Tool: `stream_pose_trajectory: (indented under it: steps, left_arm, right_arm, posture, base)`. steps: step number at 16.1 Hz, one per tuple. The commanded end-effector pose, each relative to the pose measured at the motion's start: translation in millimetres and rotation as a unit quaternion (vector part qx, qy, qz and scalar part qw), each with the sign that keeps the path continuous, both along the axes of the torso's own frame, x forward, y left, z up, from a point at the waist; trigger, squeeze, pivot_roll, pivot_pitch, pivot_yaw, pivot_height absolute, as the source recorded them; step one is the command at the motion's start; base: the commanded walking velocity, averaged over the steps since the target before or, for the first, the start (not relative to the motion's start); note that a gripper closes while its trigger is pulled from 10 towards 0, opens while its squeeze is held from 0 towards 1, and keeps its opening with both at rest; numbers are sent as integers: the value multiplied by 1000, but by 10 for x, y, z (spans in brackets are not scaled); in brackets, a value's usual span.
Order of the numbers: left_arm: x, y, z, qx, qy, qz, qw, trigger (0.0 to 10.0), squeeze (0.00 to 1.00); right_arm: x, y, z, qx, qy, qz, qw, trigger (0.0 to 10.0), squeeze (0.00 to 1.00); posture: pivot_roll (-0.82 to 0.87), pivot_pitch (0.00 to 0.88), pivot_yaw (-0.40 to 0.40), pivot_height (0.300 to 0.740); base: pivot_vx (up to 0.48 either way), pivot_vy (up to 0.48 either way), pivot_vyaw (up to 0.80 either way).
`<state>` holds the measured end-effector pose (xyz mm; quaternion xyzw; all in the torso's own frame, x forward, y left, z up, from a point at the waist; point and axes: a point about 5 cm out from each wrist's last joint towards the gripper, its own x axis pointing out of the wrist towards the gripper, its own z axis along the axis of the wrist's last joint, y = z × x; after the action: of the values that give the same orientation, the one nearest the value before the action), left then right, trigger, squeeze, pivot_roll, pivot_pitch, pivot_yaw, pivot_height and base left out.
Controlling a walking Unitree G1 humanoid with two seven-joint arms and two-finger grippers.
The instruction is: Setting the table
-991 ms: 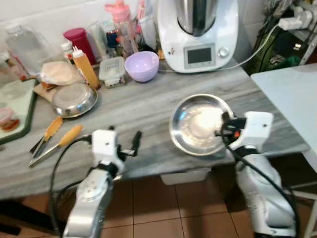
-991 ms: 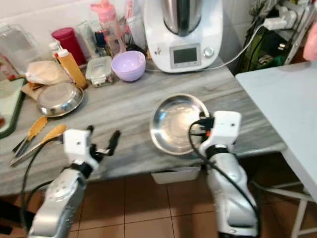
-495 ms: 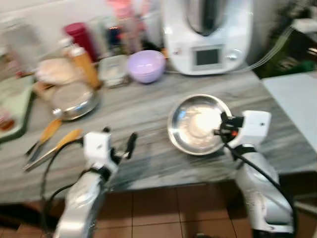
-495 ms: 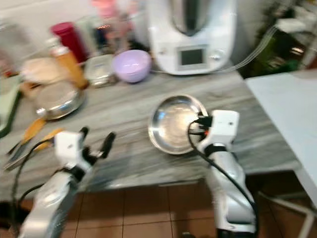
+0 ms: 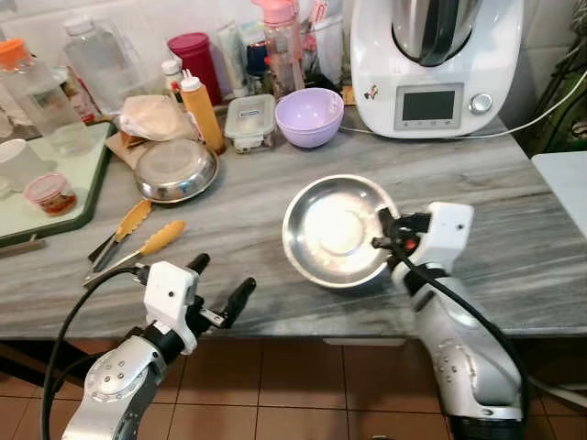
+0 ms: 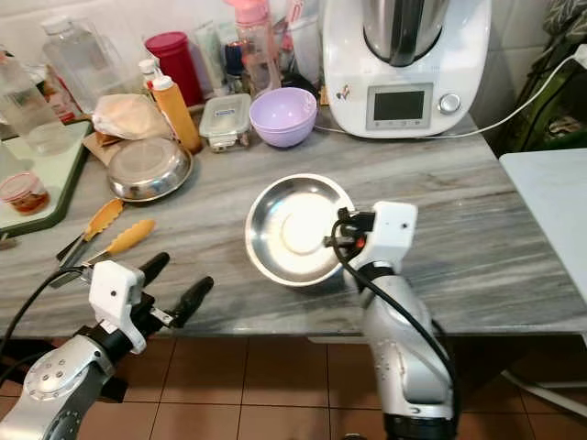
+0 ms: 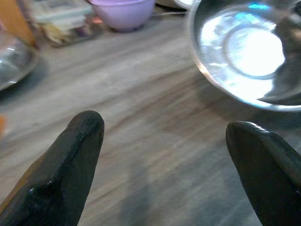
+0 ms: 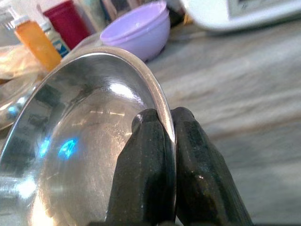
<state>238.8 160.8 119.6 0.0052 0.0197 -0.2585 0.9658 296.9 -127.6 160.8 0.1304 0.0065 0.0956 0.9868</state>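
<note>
A shiny steel bowl (image 5: 335, 229) hangs just above the grey marble counter (image 5: 257, 206), near its front edge. My right gripper (image 5: 383, 229) is shut on the bowl's right rim; in the right wrist view the two black fingers (image 8: 155, 155) pinch the thin rim (image 8: 155, 94) between them. My left gripper (image 5: 220, 284) stands open at the counter's front edge, left of the bowl, with nothing between its fingers (image 7: 75, 141). A second steel bowl (image 5: 176, 170) rests further back on the left.
A purple bowl (image 5: 309, 116), a clear lidded box (image 5: 249, 122), an orange sauce bottle (image 5: 202, 112) and other bottles line the back. A white kitchen machine (image 5: 431, 60) stands back right. Yellow-tipped tongs (image 5: 128, 243) lie front left beside a green tray (image 5: 55, 197). A white table (image 6: 550, 202) is on the right.
The whole scene has shifted right in view, so the camera turned left. The right gripper still holds the steel bowl; the left gripper stays open.
</note>
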Motion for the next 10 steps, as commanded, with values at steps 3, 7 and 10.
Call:
stream_pose_trajectory:
  steps: [3,7,10]
  left_arm:
    - [-29,-40,59,15,6,-50,999,10000,0]
    - [-41,-32,48,18,6,-50,999,10000,0]
    - [-41,-45,16,17,11,-55,998,10000,0]
  right_arm:
    - [16,148,-124,42,49,34,997,10000,0]
    - [22,221,-229,57,89,49,993,10000,0]
    - [36,227,-279,73,111,43,990,10000,0]
  posture:
    - [-220,133,155,740]
    - [-220,135,159,740]
    - [-217,137,158,740]
  base:
    - [0,0,0]
    - [0,0,0]
    - [0,0,0]
